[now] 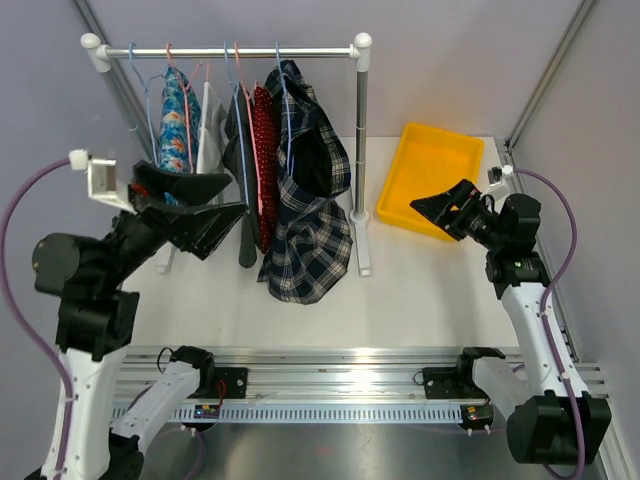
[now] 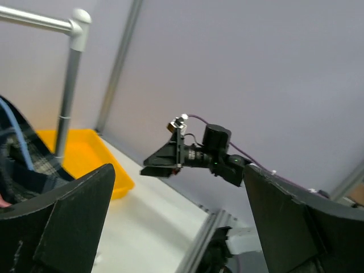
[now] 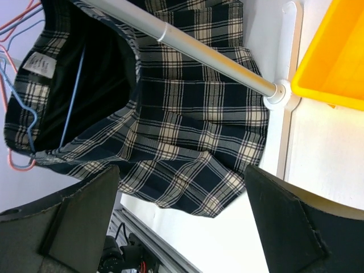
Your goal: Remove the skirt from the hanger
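A dark blue and white plaid skirt (image 1: 308,215) hangs on a blue hanger (image 1: 285,95) at the right end of the clothes rail (image 1: 230,50). It takes up the left and middle of the right wrist view (image 3: 170,119), where the blue hanger (image 3: 71,94) shows inside its waist. My left gripper (image 1: 205,215) is open, raised in front of the floral and white clothes. My right gripper (image 1: 440,212) is open, over the yellow bin's front edge, pointing left at the skirt with a wide gap between. Neither holds anything.
A yellow bin (image 1: 430,180) sits at the back right. Other clothes hang on the rail: a floral piece (image 1: 178,125), a white one (image 1: 210,130), a red dotted one (image 1: 264,150). The rail's right post (image 1: 362,160) stands between skirt and bin.
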